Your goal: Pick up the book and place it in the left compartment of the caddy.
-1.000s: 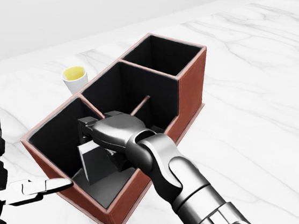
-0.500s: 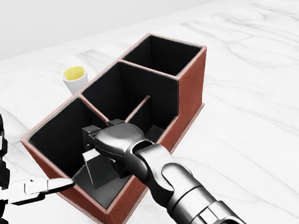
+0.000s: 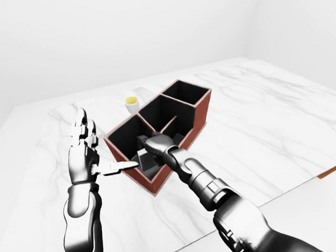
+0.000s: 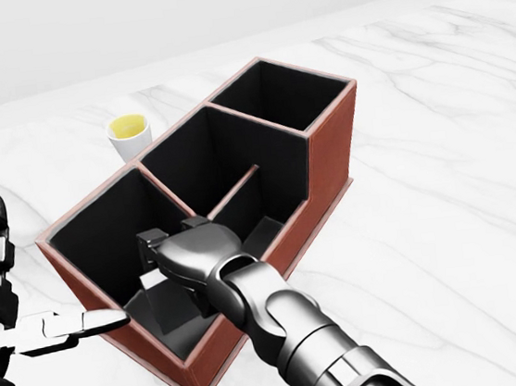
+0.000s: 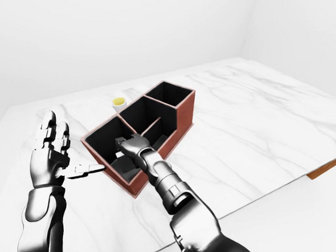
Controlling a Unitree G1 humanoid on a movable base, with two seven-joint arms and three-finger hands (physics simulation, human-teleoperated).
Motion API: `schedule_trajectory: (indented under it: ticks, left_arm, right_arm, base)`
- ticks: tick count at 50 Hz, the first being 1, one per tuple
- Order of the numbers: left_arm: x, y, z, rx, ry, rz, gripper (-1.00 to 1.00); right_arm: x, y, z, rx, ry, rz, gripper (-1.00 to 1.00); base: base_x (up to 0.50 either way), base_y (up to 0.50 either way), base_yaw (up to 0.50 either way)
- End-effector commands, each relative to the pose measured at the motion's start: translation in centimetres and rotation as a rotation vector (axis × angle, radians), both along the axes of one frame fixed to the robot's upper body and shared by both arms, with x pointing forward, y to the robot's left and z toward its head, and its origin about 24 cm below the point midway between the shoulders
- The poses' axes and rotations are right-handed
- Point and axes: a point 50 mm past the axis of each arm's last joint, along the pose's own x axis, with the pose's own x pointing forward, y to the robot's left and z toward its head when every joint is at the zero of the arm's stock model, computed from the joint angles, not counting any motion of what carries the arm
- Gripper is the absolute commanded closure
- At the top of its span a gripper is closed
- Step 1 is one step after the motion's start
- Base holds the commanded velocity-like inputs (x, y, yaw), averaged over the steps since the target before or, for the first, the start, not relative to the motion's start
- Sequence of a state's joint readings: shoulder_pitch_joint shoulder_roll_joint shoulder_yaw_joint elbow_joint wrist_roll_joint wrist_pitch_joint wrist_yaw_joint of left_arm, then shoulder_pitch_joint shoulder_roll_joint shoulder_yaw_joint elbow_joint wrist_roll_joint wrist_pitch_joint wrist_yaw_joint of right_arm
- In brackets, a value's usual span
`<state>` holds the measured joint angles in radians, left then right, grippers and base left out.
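The red-brown caddy has four black-lined compartments and lies slantwise on the marble table. A dark grey book stands tilted inside its left compartment, low against the near wall. My right hand reaches down into that compartment and is shut on the book's upper edge. My left hand hovers open at the left edge of the head view. Its fingers point up, and its thumb reaches toward the caddy's left corner without touching the book.
A small white cup with yellow contents stands just above the caddy's left half in the head view. White marble tabletop spreads to the right. The table's edge shows at the lower right of the left-eye view.
My right hand has sunk lower into the left compartment with the book, and its forearm has swung toward the bottom left. The left hand has barely moved.
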<state>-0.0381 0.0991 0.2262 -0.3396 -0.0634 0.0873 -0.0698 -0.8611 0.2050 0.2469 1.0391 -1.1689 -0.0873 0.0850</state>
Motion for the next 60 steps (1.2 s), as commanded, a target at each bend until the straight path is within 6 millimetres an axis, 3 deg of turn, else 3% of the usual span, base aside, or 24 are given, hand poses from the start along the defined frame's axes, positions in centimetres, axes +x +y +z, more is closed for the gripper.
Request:
schedule_trajectory:
  ticks: [1, 34, 35, 36, 37, 38, 48, 60]
  left_arm:
    - [0.01, -0.03, -0.09, -0.001, 0.004, -0.001, -1.0]
    - [-0.22, 0.03, -0.29, -0.004, 0.011, 0.002, -1.0]
    - [-0.22, 0.03, -0.29, -0.004, 0.01, 0.003, -1.0]
    - [-0.21, 0.01, -0.3, -0.004, 0.011, 0.002, -1.0]
    - [-0.21, 0.0, -0.3, -0.004, 0.011, 0.002, -1.0]
    - [-0.2, -0.01, -0.27, -0.004, 0.01, 0.002, -1.0]
    - [-0.2, 0.03, -0.22, -0.005, 0.008, 0.002, -1.0]
    - [-0.25, 0.07, -0.23, -0.005, 0.008, 0.003, -1.0]
  right_arm:
    - [0.14, 0.19, 0.05, -0.004, -0.058, -0.012, 1.0]
    - [-0.32, 0.65, -0.67, -0.041, -0.086, 0.005, 0.98]
    - [-0.33, 0.64, -0.71, -0.043, -0.086, 0.006, 0.87]
    - [-0.35, 0.61, -0.78, -0.05, -0.089, 0.008, 0.29]
    - [-0.33, 0.59, -0.78, -0.053, -0.091, 0.008, -0.44]
    - [-0.32, 0.59, -0.76, -0.053, -0.092, 0.008, -0.74]
    - [-0.33, 0.63, -0.71, -0.059, -0.102, 0.011, -0.89]
    - [-0.53, 0.84, -0.68, -0.053, -0.101, 0.018, -0.86]
  base:
    - [0.0, 0.0, 0.0]
    - [0.0, 0.0, 0.0]
    - [0.0, 0.0, 0.0]
    - [0.0, 0.0, 0.0]
    - [0.0, 0.0, 0.0]
    - [0.0, 0.0, 0.0]
    - [0.0, 0.0, 0.0]
    - [0.0, 0.0, 0.0]
